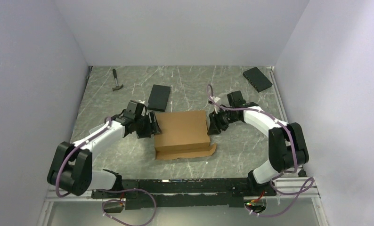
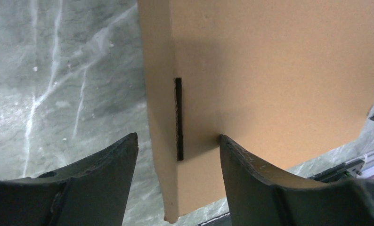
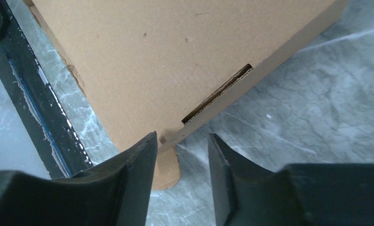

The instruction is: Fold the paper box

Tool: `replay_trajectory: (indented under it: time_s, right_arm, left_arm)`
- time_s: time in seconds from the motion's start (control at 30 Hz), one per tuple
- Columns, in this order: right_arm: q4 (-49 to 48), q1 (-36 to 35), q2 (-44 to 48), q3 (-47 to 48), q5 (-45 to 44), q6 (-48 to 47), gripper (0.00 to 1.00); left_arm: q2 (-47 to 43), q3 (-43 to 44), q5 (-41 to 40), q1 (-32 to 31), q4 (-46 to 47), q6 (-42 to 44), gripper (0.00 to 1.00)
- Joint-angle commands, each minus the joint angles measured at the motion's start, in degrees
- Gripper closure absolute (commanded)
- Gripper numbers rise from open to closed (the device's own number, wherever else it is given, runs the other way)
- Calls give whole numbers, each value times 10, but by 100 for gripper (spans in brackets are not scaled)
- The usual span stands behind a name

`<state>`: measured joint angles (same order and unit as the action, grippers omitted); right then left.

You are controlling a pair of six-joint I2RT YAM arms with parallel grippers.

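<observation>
Overhead, the grey table [image 1: 194, 80] carries the paper box [image 1: 181, 128] at its middle. Only the wrist views show the left gripper [image 2: 178, 141] spread astride a box edge, the right gripper [image 3: 180, 141] spread at a corner, each beside a narrow slot [image 2: 178, 117].

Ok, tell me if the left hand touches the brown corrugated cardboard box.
Cannot tell. In the left wrist view the cardboard box sits between the fingers of the left hand: one shows a gap, the other overlaps cardboard, contact unclear.
</observation>
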<state>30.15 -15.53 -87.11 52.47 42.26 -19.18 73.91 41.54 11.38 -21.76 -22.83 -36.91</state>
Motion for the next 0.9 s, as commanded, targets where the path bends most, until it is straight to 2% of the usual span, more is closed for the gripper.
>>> replay_trajectory:
  time_s: [0.0,0.2,0.33,0.43,0.63,0.73,0.87]
  right_arm:
    - [4,-17,-29,18,8,8,57]
    - [15,-35,-48,18,12,4,76]
    - [28,-48,-58,15,24,-5,81]
    - [33,-61,-59,13,34,-10,82]
    - [45,-77,-52,12,60,-24,81]
    - [59,-79,-48,17,71,-37,78]
    - [66,-77,-17,18,45,-45,72]
  left_arm:
    - [40,44,16,9,17,30,33]
    - [96,88,19,28,0,65,42]
    - [151,127,35,50,-16,93,45]
    - [191,155,68,59,-13,97,47]
    - [227,215,60,65,-26,102,47]
    - [218,244,26,65,-49,112,47]
    - [158,260,-19,65,-82,134,46]
